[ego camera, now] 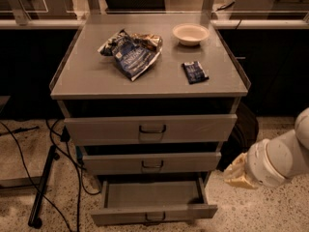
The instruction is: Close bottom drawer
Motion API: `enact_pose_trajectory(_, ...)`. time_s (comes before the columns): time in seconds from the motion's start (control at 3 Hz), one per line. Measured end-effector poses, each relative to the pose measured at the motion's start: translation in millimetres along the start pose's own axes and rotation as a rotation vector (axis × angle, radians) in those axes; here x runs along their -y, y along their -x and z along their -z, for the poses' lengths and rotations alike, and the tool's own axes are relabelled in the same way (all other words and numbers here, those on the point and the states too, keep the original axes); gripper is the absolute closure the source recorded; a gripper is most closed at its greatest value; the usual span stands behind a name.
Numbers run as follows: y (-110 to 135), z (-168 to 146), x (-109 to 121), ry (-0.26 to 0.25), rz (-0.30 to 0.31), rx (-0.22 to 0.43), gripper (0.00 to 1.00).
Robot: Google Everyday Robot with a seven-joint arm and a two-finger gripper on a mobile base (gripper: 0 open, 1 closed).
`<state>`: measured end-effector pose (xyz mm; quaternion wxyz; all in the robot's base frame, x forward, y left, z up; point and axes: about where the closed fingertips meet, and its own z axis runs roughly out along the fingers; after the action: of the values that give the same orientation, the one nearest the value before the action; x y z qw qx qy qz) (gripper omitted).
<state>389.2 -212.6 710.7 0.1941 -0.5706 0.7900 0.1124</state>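
Bottom drawer (153, 211) pulled open, end effector (237, 174) low right beside cabinet (145, 79), arm (285, 158) cropped

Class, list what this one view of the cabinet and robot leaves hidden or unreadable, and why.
Inside of the middle drawer: hidden by its front.
Arm behind the claw, low right beside the cabinet: cut off by the right edge.
Print on the small packet: too small to read.
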Motion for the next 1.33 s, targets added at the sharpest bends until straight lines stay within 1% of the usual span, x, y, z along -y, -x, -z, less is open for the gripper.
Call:
enact_pose_trajectory(0.33, -31, -42, -16, 0.021, -0.005, 0.022, 1.00)
enact_pose_trajectory(0.67, -66, -99, -36, 0.049, -0.015, 0.059, 1.00)
enact_pose_trajectory(1.0, -103, -175, -57, 0.120, -0.041, 0.101, 1.00)
enact_pose_trajectory(1.33, -103, -175, -57, 0.120, -0.041, 0.101, 1.00)
